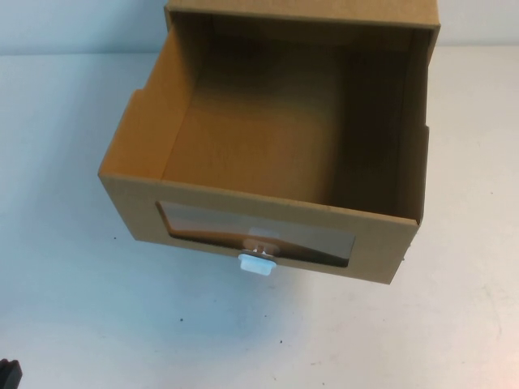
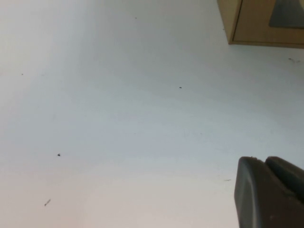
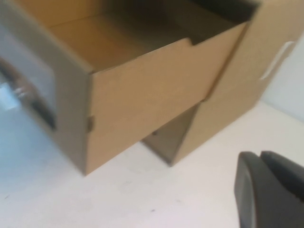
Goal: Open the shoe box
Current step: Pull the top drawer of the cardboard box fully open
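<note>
White bench (image 1: 65, 308), bare and lightly speckled, carries everything, and the shoe box (image 1: 268, 146) is the one landmark on it.

Nearest the robot, the left end effector (image 2: 264, 164) hangs low over the bench, well short of the shoe box's front left corner; whether it is apart or together cannot be told. A dark scrap of that arm shows at the near left edge of the high view. The right end effector (image 3: 260, 159) is pressed together, holds nothing, and sits off the shoe box's right side, near the drawer's front corner but apart from it.

Next comes the shoe box's front panel, with a clear window (image 1: 255, 233) and a small white knob (image 1: 257, 261) at its lower middle. Behind the panel the drawer is pulled well out, its brown cardboard interior open to view. Farthest back, the outer sleeve (image 1: 300, 12) covers only the drawer's rear end.
</note>
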`<state>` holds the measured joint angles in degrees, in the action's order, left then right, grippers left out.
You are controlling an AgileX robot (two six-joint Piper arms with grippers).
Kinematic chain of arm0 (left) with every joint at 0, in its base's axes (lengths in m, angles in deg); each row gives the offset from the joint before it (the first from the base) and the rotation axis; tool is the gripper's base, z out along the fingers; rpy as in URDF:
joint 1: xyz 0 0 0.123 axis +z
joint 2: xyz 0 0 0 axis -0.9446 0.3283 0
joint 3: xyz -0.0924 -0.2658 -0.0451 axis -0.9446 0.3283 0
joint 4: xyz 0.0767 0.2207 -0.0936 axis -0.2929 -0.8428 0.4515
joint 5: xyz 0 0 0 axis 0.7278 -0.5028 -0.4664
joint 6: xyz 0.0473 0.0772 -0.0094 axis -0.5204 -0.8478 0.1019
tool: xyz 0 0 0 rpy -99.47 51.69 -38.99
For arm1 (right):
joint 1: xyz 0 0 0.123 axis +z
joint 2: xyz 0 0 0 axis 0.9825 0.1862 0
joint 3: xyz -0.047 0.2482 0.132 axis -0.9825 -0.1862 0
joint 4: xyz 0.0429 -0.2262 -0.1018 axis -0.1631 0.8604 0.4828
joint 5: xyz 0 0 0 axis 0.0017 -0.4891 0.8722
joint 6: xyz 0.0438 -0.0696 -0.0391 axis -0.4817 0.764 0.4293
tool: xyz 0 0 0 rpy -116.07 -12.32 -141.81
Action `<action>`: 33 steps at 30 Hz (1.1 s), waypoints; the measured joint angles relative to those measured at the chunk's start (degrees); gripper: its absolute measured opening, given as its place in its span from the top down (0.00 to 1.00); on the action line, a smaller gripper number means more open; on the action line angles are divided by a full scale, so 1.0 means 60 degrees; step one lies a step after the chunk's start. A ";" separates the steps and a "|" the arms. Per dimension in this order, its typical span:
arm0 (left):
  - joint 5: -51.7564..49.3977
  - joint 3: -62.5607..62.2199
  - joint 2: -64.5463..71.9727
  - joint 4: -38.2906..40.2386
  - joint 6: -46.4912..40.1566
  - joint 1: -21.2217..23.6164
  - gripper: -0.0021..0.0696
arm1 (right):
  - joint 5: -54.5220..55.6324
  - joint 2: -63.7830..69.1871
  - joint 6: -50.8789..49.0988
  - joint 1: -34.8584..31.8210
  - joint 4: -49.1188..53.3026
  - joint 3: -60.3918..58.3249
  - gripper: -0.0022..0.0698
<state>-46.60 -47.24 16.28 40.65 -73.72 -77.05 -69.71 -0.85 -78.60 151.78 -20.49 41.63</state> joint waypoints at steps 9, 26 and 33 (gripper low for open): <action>0.0000 0.0000 -0.0003 0.0000 0.0000 0.0000 0.98 | 0.1370 -0.0984 0.0000 -0.5082 0.0042 0.0000 0.99; -0.0022 0.0000 -0.0003 0.0000 0.0000 0.0000 0.98 | 0.5557 -0.1498 0.0097 -0.9697 -0.3861 -0.1108 0.99; -0.0022 0.0000 -0.0003 0.0000 0.0000 0.0000 0.98 | 0.5485 -0.1761 0.8561 -0.9697 -0.9675 -0.2436 0.99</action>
<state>-46.73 -47.24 16.26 40.65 -73.72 -77.05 -36.79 -11.41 -27.24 93.59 -78.54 27.01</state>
